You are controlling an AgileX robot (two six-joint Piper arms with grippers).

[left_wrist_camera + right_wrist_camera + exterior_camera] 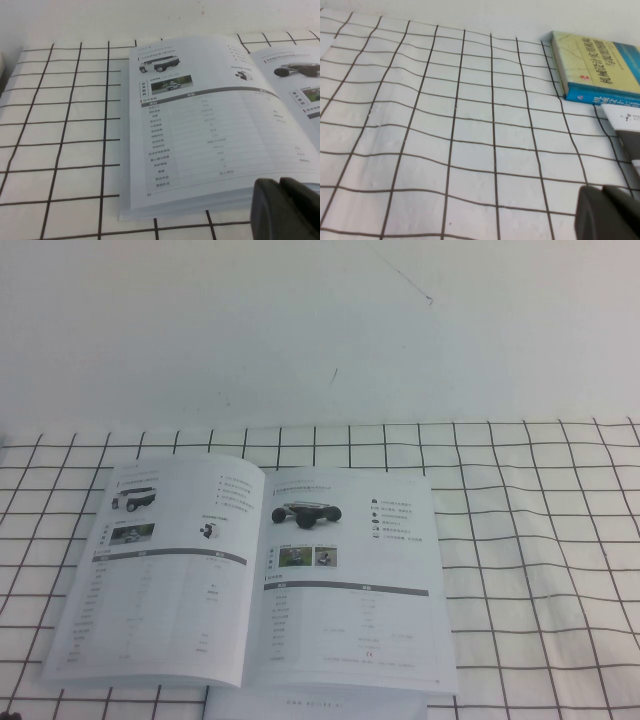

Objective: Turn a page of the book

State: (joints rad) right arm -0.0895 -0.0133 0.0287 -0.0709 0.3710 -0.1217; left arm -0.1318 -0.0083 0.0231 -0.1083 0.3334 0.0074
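Book (255, 575) open and flat on checked cloth (540, 540), toward 8 o'clock from the middle of the high view. Left gripper (281, 207) just beside the near edge of the book's left-hand leaf, close to the fold; apart, not touching. Fingers pressed together with only a seam between, clenched on nothing. Right gripper (605, 212) raised over bare cloth, well apart from the book, likewise clamped shut and empty. Only a dark tip of the left gripper visible from the high camera. By count: one open book showing two facing leaves, one page (350, 580) of interest, one plain sheet (310, 705), one textbook (600, 65), two grippers. Page on the right-hand side of the fold, lying flat, printed with a black wheeled chassis (305, 513), two small green photos and a grey-barred table. Fold running roughly from 12 to 6 o'clock, leaning a little toward 1 o'clock at the far end. Long axis of the open spread from 9 to 3 o'clock. Heads of the printed pages toward 12 o'clock, feet toward 6 o'clock. Sheet peeking out from under the book's edge at 6 o'clock. Textbook, blue and green, flat on the cloth, seen only from the right wrist.
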